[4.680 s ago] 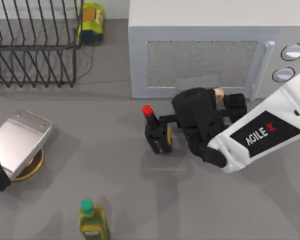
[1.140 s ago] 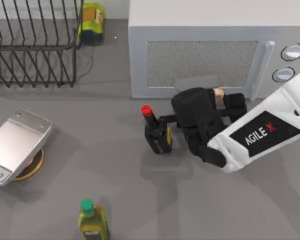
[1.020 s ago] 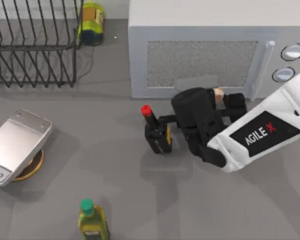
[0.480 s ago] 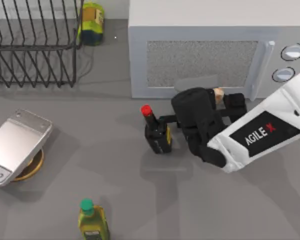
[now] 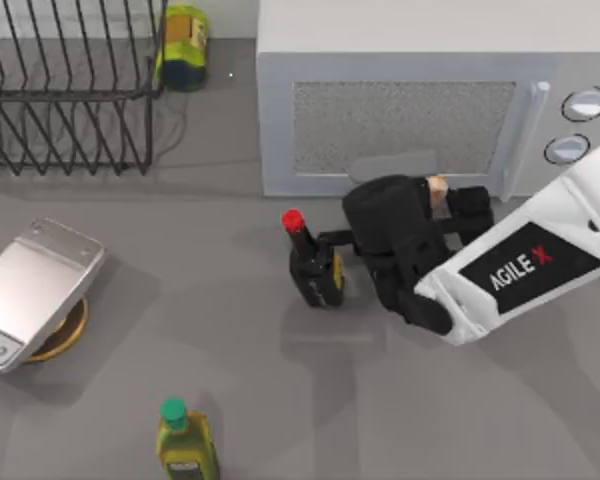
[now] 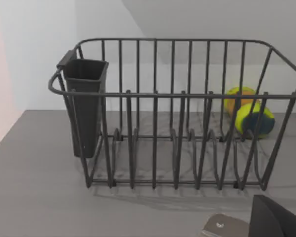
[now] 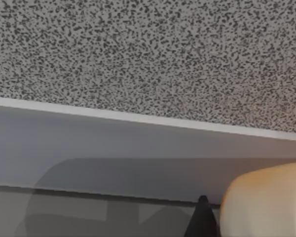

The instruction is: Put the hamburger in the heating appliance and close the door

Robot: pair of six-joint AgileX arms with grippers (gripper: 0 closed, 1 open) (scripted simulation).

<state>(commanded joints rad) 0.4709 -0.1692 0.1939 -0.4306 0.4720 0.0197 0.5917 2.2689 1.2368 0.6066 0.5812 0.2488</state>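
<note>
The heating appliance [image 5: 420, 40], a pale grey microwave, stands at the back right. Its door [image 5: 405, 125] is closed, with the bar handle [image 5: 525, 140] beside two knobs. My right gripper [image 5: 442, 203] hangs just in front of the door's lower edge, shut on the hamburger [image 5: 437, 185], a small tan bun. In the right wrist view the hamburger [image 7: 269, 205] sits beside a dark fingertip [image 7: 202, 219], close to the speckled window [image 7: 148, 54]. A dark part of my left gripper [image 6: 278, 219] faces the wire rack.
A red-capped dark bottle [image 5: 310, 265] stands just left of my right gripper. A green-capped bottle [image 5: 185, 440] is at the front. A silver scale [image 5: 35, 285] lies at the left, a black wire rack [image 5: 65, 90] at the back left, and a yellow-green bottle [image 5: 183, 35] beside it.
My left arm has drawn back off the top view's left edge. The right arm and the hamburger have stayed where they were.
</note>
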